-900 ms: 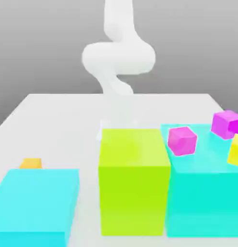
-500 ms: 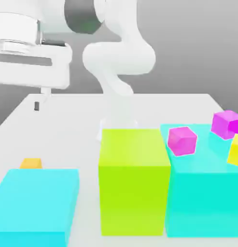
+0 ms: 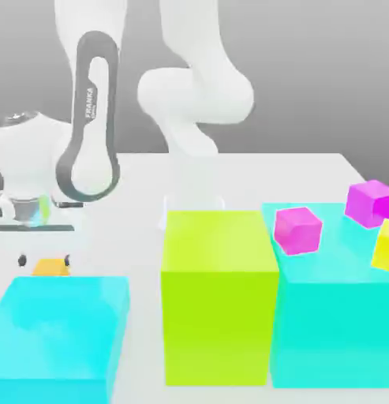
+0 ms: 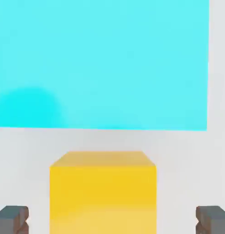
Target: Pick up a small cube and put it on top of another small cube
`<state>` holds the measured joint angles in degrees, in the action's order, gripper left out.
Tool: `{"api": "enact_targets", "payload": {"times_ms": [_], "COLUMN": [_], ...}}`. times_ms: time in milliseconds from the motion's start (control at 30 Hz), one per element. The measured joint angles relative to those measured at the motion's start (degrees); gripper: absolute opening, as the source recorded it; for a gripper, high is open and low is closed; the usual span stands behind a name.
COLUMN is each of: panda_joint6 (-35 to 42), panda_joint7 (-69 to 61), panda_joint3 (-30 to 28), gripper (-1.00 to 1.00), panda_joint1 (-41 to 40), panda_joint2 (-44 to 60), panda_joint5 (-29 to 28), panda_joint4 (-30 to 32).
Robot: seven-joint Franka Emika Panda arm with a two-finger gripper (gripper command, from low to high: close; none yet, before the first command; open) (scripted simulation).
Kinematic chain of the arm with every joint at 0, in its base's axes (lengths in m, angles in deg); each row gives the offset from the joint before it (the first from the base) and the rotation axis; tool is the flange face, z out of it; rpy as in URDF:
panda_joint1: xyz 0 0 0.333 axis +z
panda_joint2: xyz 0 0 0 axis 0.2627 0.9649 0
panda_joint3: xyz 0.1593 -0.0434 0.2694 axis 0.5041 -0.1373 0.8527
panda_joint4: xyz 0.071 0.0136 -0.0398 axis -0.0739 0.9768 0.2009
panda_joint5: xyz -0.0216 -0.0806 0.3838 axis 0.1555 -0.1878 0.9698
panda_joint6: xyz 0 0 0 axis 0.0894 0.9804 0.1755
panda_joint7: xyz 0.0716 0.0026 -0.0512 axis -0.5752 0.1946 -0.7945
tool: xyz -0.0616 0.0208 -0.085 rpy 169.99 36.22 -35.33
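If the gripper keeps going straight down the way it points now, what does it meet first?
Most likely the orange cube: the open gripper points down with a fingertip on either side of it, so the table would stop the fingers.

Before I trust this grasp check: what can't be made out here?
- Orange cube: exterior view, lower part hidden behind the cyan block.
- Same cube's near side: hand view, cut by the edge.
- Yellow cube: exterior view, cut by the right edge.
- Claw: fingertips' depth around the cube unclear.

"FRANKA" lettering, running lengthwise in dark type down the white robot arm (image 3: 93, 118) link
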<state>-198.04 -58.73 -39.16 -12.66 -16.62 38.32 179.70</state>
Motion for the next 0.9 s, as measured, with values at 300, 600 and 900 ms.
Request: {"api": "enact_targets", "payload": {"times_ms": [300, 600, 900], "panda_joint6": [-0.10, 9.93, 27.87], "panda_joint7": [0.00, 19.42, 39.63], "panda_joint3": [0.84, -10.26, 3.62], "gripper": [-1.00, -1.00, -1.00], "panda_joint1": [-0.85, 6.31, 16.95], "panda_joint2": [0.18, -13.27, -23.63], "panda_joint5": [0.01, -26.78, -19.83], "panda_joint4": [-0.02, 2.89, -7.54]}}
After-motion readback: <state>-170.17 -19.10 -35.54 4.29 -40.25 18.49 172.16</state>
